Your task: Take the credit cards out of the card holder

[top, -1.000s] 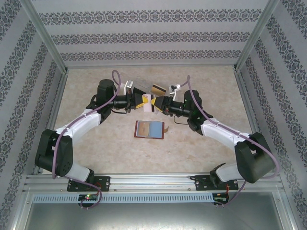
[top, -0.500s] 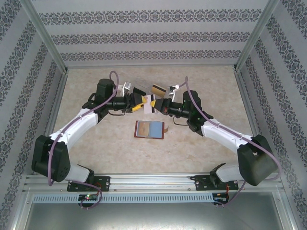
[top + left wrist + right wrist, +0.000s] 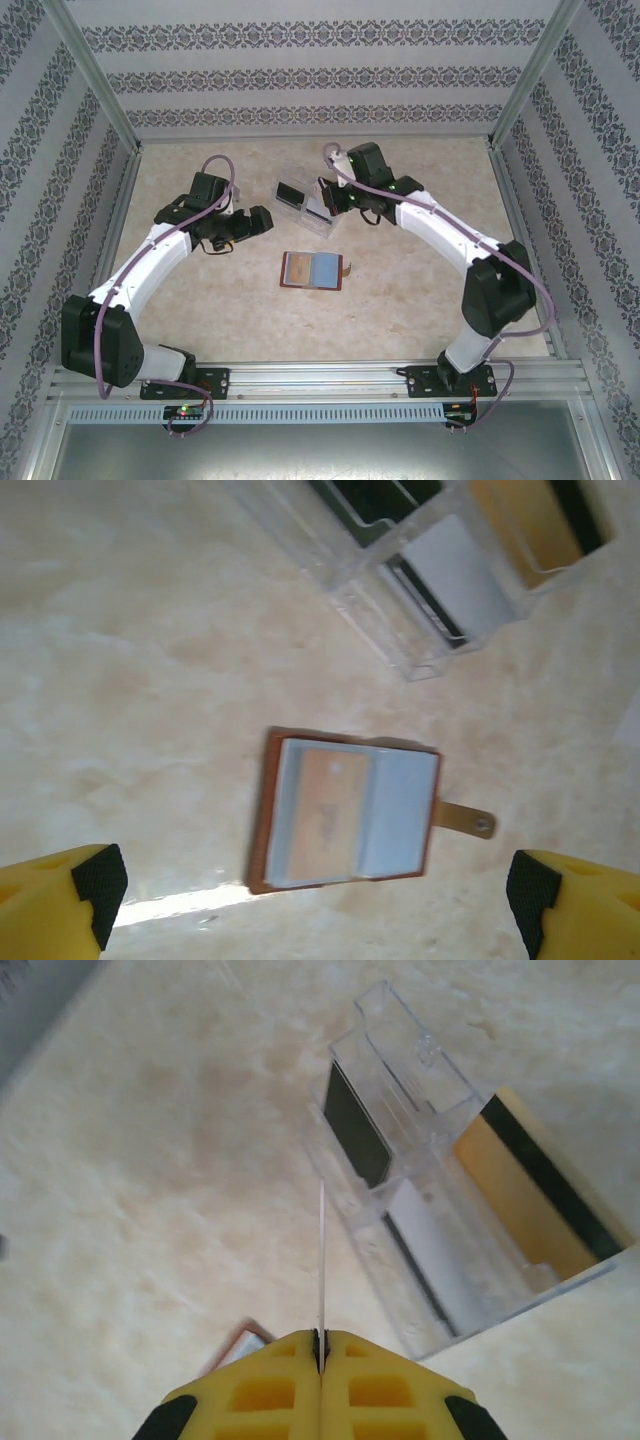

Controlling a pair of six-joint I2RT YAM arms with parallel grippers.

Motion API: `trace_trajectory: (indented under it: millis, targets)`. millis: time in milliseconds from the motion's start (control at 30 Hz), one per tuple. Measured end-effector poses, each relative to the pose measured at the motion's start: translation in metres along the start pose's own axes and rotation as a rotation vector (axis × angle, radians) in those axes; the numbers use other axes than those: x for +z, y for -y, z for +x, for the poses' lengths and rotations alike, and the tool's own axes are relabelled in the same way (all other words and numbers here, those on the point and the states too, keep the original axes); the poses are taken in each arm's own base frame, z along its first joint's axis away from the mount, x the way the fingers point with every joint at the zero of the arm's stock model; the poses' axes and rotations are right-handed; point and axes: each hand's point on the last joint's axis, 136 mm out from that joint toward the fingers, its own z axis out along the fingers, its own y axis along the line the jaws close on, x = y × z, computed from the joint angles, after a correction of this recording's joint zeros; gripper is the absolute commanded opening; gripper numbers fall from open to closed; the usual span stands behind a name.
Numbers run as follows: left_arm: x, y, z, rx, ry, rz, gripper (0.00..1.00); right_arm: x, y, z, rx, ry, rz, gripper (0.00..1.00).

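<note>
Brown leather-like bifold card holder (image 3: 312,270) lies open on marbled beige surface (image 3: 420,290), w/ orange card (image 3: 335,800) in its blue-grey pocket. Right gripper (image 3: 320,1345): jaws pinched tight on thin white plastic card (image 3: 321,1260), edge-on, by clear plastic compartment tray (image 3: 440,1210). Left gripper (image 3: 315,885): jaws spread wide, empty, over bare table beside holder.

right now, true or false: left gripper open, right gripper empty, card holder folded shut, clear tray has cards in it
The left gripper is open: true, nothing between its fingers.
The right gripper is empty: false, it is shut on a thin card seen edge-on.
The card holder is folded shut: false, it lies open on the table.
The clear tray has cards in it: true, a dark card, a white card and a yellow-orange card.
</note>
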Motion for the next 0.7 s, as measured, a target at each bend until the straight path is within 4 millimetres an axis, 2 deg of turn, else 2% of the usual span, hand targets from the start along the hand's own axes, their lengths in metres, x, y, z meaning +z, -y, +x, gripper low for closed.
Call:
trace_trajectory:
  millis: [133, 267, 500, 700]
  targets:
    - [-0.001, -0.011, -0.002, 0.015, 0.012, -0.051, 0.99, 0.016, 0.003, -0.005, -0.188, -0.083, 0.037, 0.00]
    - [-0.001, -0.016, -0.003, 0.024, 0.015, -0.070, 0.99, 0.032, 0.008, -0.001, -0.298, -0.160, 0.048, 0.00]
    - [0.003, -0.019, -0.002, 0.021, 0.001, -0.074, 1.00, 0.061, 0.026, 0.021, -0.380, -0.283, 0.074, 0.00]
    - [0.006, -0.021, -0.001, 0.014, -0.013, -0.075, 0.99, 0.077, 0.035, 0.025, -0.420, -0.324, 0.086, 0.00]
